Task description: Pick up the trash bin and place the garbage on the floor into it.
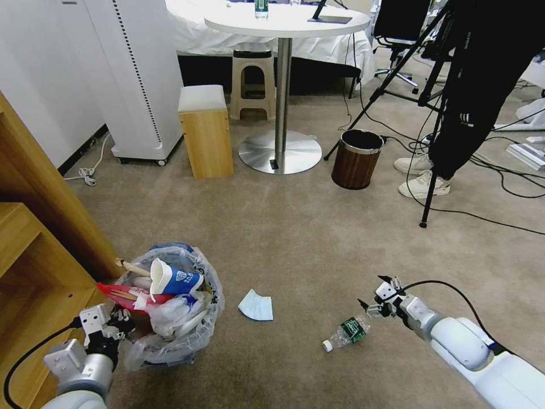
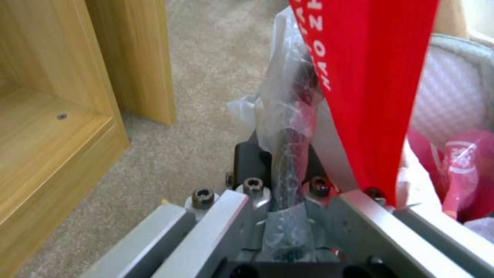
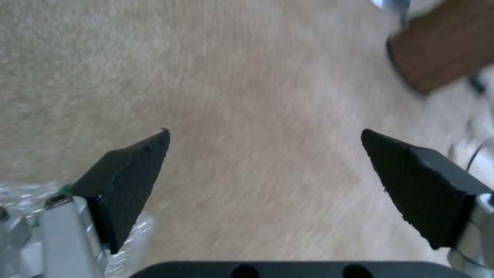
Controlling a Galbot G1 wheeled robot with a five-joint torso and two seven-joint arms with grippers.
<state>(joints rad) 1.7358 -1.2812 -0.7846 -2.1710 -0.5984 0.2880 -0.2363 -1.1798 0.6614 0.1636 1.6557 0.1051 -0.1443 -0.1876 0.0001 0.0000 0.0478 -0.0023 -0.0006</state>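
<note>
Carpet [image 1: 295,227] is seen under everything. The trash bin [image 1: 170,307] is found at the robot's left, next to a wooden shelf [image 1: 40,250], and it is stuffed with a paper cup [image 1: 170,279], a red wrapper [image 1: 122,292] and a wooden stick [image 1: 131,267]. The bin's plastic bag [image 2: 280,96] is pinched tight by the left claw [image 1: 116,321]. A pale blue paper [image 1: 256,305] is left on the floor just beside the bin. A clear bottle [image 1: 346,332] with a green label is laid flat on the carpet further right. The right claw [image 1: 374,298] is held just above the bottle's end, and its two black fingers [image 3: 129,177] are spread wide apart with nothing between them. A brown bin [image 1: 356,159] is stood well away, near a round desk [image 1: 286,23].
</note>
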